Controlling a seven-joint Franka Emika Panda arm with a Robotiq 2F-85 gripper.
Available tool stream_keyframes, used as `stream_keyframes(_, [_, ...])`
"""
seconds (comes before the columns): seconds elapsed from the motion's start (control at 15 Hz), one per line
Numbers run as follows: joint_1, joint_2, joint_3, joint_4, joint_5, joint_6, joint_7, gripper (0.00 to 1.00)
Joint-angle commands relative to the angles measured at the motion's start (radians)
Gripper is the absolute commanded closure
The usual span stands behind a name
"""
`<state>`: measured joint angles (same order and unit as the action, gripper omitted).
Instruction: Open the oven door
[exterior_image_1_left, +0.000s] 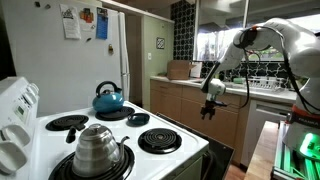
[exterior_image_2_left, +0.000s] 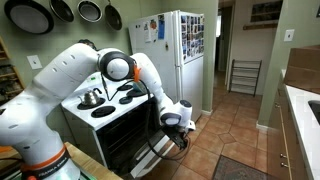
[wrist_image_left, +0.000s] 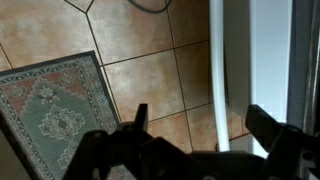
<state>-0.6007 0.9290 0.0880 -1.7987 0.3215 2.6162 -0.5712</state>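
The oven door (exterior_image_2_left: 135, 141) forms the dark, pale-edged front of the white range (exterior_image_2_left: 97, 112), below the four coil burners. In an exterior view it tilts outward from the range front at its top edge; the opening angle cannot be determined.

The gripper (exterior_image_2_left: 176, 122) is positioned in front of the range, at the door's outer top edge, and points down. In the wrist view the jaws of the gripper (wrist_image_left: 200, 115) stand apart. A white bar (wrist_image_left: 218, 80) lies between them; contact with it cannot be confirmed.

On the range top, a blue kettle (exterior_image_1_left: 108, 98) occupies a front burner and a steel pot (exterior_image_1_left: 98, 148) a rear burner. A white refrigerator (exterior_image_2_left: 182, 60) stands just beside the range. Dark pans (exterior_image_2_left: 62, 10) hang on the wall above the range. A patterned rug (wrist_image_left: 50, 110) lies on the tile floor (wrist_image_left: 130, 50) in front of the range.
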Motion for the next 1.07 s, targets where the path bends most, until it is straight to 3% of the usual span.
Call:
stream_keyframes(0.0, [-0.045, -0.036, 0.029, -0.011, -0.028, -0.024, -0.036, 0.00])
stream_keyframes(0.67, [0.096, -0.258, 0.026, -0.177, -0.115, -0.090, -0.026, 0.00])
stream_keyframes(1.0, [0.199, -0.406, -0.007, -0.291, -0.113, -0.138, 0.064, 0.00])
